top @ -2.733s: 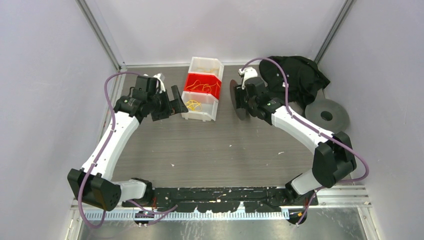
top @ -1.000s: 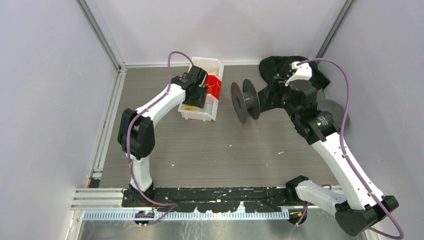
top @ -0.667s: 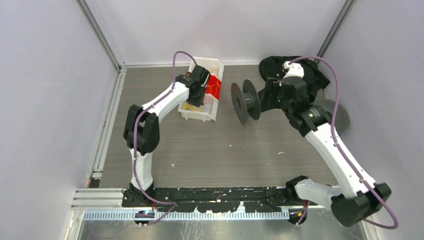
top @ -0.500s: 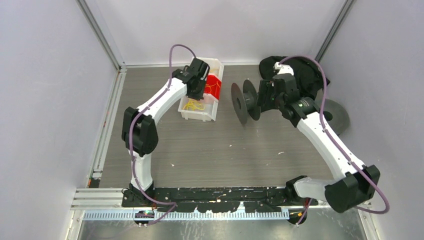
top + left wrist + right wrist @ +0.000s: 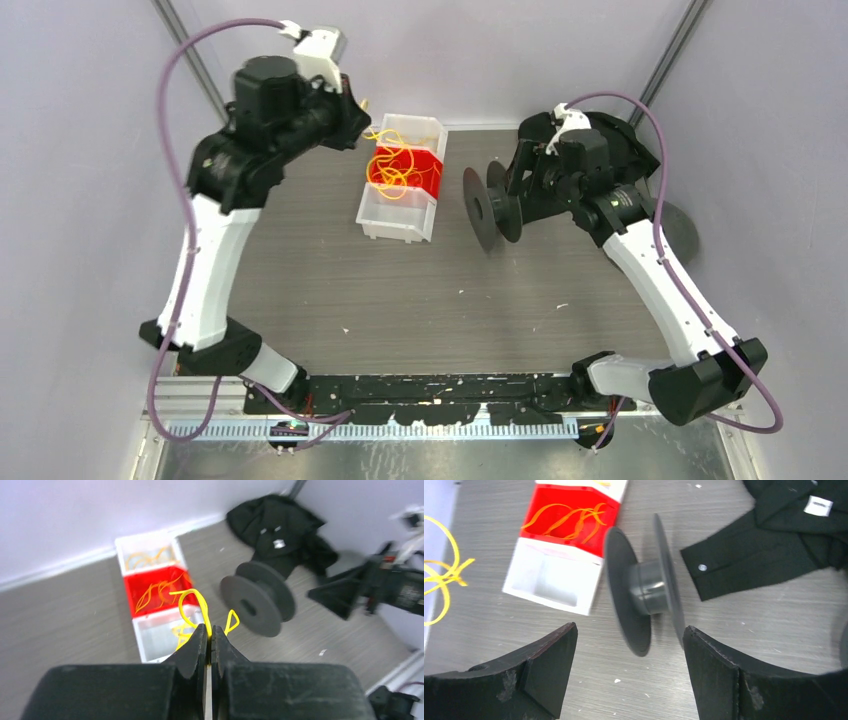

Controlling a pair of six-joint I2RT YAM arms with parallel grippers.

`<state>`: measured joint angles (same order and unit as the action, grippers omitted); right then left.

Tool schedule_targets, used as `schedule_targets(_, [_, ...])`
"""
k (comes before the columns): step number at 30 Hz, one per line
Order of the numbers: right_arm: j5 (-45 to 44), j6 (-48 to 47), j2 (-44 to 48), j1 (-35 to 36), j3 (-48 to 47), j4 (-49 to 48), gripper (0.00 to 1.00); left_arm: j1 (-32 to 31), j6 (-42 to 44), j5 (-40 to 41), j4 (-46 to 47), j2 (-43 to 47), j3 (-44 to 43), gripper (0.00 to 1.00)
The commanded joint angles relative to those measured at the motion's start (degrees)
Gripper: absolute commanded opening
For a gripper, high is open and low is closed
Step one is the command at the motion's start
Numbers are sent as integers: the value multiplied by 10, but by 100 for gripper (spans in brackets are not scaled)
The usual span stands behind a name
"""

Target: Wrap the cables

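My left gripper (image 5: 354, 113) is raised high over the back left of the table and shut on a yellow cable (image 5: 394, 163), whose loose loops dangle above the bins. The left wrist view shows the fingertips (image 5: 210, 630) pinched together on the cable (image 5: 192, 599). More yellow cables lie in the red bin (image 5: 569, 515) and the far white bin (image 5: 147, 557). My right gripper (image 5: 515, 195) is open just right of the dark grey spool (image 5: 492, 203). In the right wrist view the gripper (image 5: 629, 645) stands wide with the spool (image 5: 644, 597) ahead, apart from both fingers.
A three-part bin tray (image 5: 400, 225), white, red, white, sits at the back centre. A black cloth (image 5: 600, 140) is heaped in the back right corner. A second grey disc (image 5: 680, 228) lies by the right wall.
My left gripper shut on a cable in the bins and lifted it up. My right gripper moved up and back from the spool and opened wider.
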<state>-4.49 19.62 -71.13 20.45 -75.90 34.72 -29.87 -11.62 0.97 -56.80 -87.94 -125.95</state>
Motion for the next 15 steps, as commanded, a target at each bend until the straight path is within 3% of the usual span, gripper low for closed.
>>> schedule_targets(1, [113, -5, 35, -1, -26, -44, 83, 2, 19, -116, -46, 16, -80, 1])
schedule_targets(5, [187, 5, 41, 4, -58, -43, 85, 2, 23, -137, -77, 32, -145, 1])
schedule_targets(9, [222, 77, 42, 29, -57, -93, 85, 2, 2, -159, -50, 74, -122, 1])
schedule_targets(15, [195, 157, 5, 160, -36, -189, 86, 2, -25, -199, -24, 101, -102, 1])
